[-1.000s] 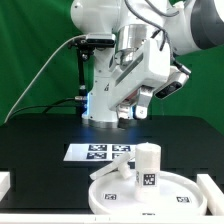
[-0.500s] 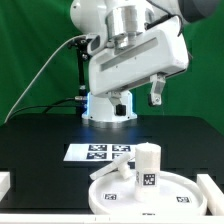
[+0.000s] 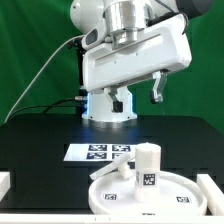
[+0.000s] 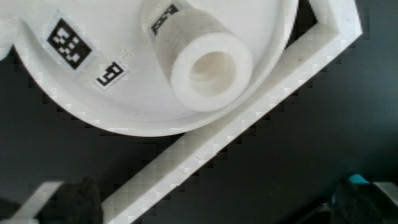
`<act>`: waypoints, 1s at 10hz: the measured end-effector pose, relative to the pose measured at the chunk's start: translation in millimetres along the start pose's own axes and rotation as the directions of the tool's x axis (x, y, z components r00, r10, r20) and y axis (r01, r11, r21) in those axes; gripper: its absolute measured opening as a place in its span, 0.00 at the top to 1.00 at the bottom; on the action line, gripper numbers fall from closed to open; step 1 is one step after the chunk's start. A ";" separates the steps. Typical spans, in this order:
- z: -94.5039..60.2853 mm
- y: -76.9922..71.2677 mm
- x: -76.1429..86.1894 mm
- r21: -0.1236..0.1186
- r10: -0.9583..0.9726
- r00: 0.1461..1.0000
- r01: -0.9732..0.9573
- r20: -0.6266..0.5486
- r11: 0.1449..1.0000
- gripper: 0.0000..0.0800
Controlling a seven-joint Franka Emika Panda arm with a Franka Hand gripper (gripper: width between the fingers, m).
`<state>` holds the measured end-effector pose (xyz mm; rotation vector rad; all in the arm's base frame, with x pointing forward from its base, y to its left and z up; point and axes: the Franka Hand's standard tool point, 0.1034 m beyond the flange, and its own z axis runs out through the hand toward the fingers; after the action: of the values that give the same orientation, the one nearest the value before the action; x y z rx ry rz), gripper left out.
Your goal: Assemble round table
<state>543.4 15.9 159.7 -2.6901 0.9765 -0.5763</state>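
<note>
Gripper (image 4: 217,196) is hanging empty above the parts, jaws spread wide. Leg (image 3: 148,165) is standing upright on the round disc (image 3: 176,196), near the marker board (image 3: 100,152). I am judging it light, rigid, slippery plastic, and favouring a pinch across its upper sides.

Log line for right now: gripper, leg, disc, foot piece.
gripper: open, empty, above table | leg: upright on disc | foot piece: beside leg
</note>
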 end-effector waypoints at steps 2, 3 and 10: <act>-18.3 4.7 7.1 0.064 -0.031 0.993 0.024 0.110 0.998 0.19; -18.3 4.7 7.1 0.064 -0.031 0.993 0.024 0.110 0.998 0.19; -18.3 4.7 7.1 0.064 -0.031 0.993 0.024 0.110 0.998 0.19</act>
<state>537.8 6.3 176.6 -2.6519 0.8793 -0.4491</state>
